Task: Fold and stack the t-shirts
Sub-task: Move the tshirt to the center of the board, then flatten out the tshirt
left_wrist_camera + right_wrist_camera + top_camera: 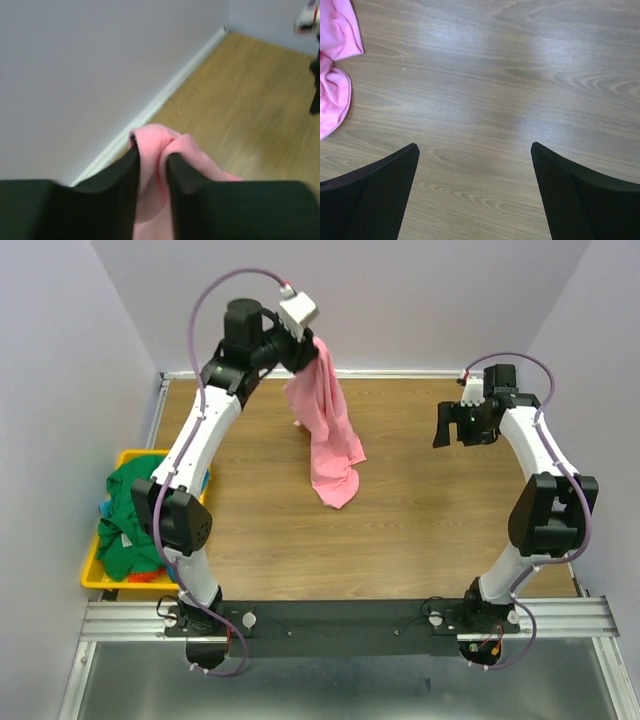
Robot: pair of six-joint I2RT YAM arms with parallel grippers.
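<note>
The soft pink cotton t-shirt (325,430) hangs bunched from the left gripper (314,340), which is raised high above the brown wooden table (420,520), to the right of the yellow plastic bin (130,457) and farther back than it. The cloth falls from the gripper in a long twisted drape, widening toward its lower end, which points down over the middle of the table. From above it is not clear whether that end touches the wood.

In the left wrist view, the left gripper (152,152) has its two black fingers (122,180) on either side of a gathered fold of the pink cotton t-shirt (200,160). The cloth fills the narrow gap between them and bulges up over the tips, but the jaws are opening and letting go of the shirt.

The right gripper (443,428) hangs over the side of the table far from the yellow plastic bin, well apart from the shirt. Its wrist view shows the right gripper (475,150) with its fingers (380,195) spread wide and only bare wood between them. A lobe of the pink cotton t-shirt (332,100) shows at the left edge of that view, clear of both fingers.

A crumpled green t-shirt (130,510) fills the yellow plastic bin and spills over its rim.
</note>
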